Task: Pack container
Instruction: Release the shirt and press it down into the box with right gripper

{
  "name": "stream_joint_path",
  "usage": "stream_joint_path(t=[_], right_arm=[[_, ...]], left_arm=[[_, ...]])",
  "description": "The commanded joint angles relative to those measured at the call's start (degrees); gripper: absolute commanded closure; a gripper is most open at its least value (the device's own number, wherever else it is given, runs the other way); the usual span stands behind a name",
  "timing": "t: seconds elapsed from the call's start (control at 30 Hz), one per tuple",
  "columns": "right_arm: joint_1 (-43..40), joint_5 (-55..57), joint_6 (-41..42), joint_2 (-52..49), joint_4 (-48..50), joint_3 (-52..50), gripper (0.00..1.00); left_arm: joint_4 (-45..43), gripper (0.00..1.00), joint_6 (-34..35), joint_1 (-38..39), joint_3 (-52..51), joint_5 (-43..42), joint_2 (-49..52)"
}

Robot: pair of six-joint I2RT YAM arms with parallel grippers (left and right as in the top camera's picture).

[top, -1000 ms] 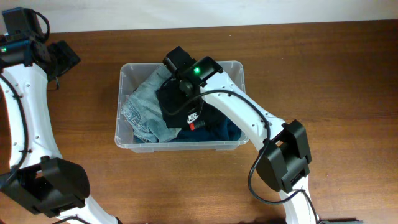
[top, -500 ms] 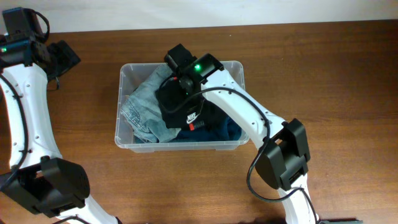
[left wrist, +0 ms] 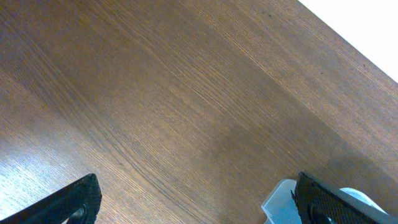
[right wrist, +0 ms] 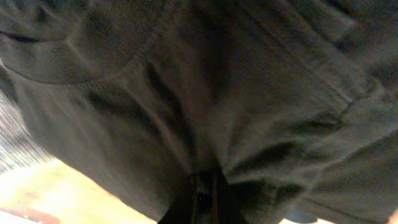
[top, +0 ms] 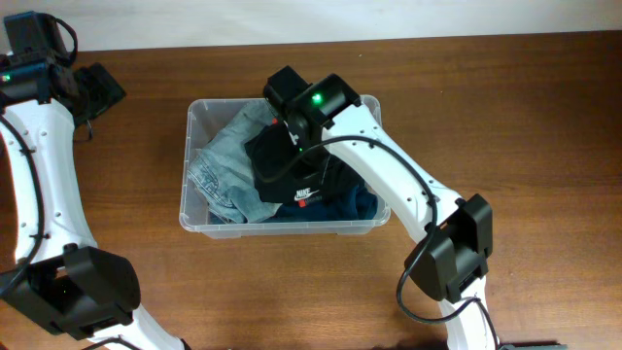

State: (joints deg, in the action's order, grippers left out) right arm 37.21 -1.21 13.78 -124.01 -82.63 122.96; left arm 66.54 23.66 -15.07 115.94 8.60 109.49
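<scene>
While right jaws pinch black shirt (top: 282, 190), container (top: 199, 117) rim near

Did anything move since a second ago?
The right arm swung a little farther back and to its right over the box. Its fingers stayed shut on the black shirt, which shifted slightly. The jeans, box and left arm stayed put.
</scene>
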Motion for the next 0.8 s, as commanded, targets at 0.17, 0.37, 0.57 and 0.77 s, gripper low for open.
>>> stream_joint_path(t=[0.17, 0.37, 0.57, 0.77], right_arm=[[0.28, -1.36, 1.33, 0.85, 10.97, -11.72, 0.91], [0.28, -1.33, 2.56, 1.05, 15.26, -15.78, 0.96], [0.28, -0.72, 2.6, 3.63, 10.97, -6.4, 0.96], [0.26, -0.7, 2.56, 5.09, 11.37, 3.56, 0.84]], left_arm=[[-0.02, 0.01, 0.74, 0.0, 0.35, 0.26, 0.22], [-0.02, 0.01, 0.74, 0.0, 0.35, 0.24, 0.22], [-0.02, 0.01, 0.74, 0.0, 0.35, 0.26, 0.22], [-0.02, 0.01, 0.74, 0.0, 0.35, 0.26, 0.22]])
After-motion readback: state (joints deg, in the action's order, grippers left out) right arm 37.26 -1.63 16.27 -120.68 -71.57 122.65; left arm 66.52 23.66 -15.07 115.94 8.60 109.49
